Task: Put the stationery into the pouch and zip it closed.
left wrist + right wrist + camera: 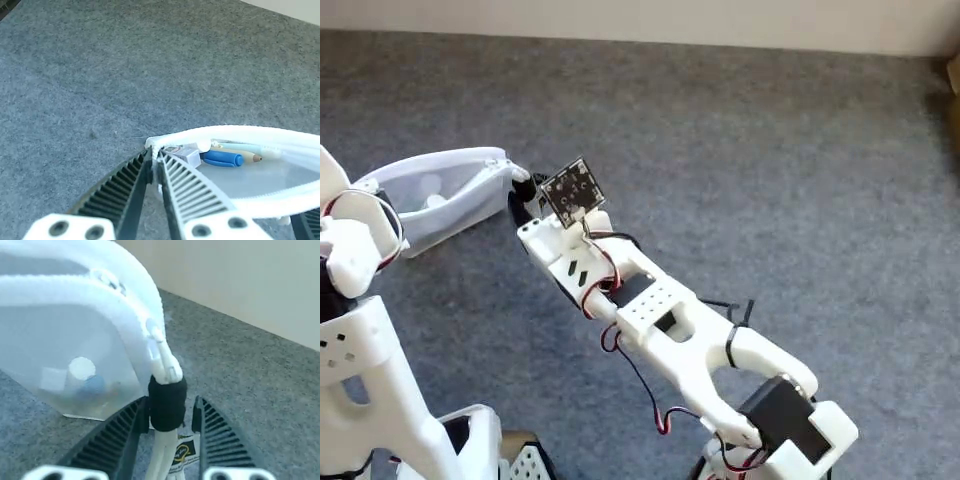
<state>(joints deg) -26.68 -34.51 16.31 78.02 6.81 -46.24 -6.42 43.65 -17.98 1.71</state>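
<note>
Left pincer [152, 154] is pressed together on one end of the translucent white plastic zip pouch [260, 182], and through the pouch's clear wall a blue-bodied pen [222, 159] and a wooden pencil [251, 158] show lying inside. Right pincer [170, 402] is open around the black cylindrical zip pull [166, 412], which hangs with a white cord at the pouch's opposite end. Seen from the high view, the pouch sits in the left middle of the frame over the grey carpeted surface [770, 150], between both arms, the right arm entering from the lower right.
</note>
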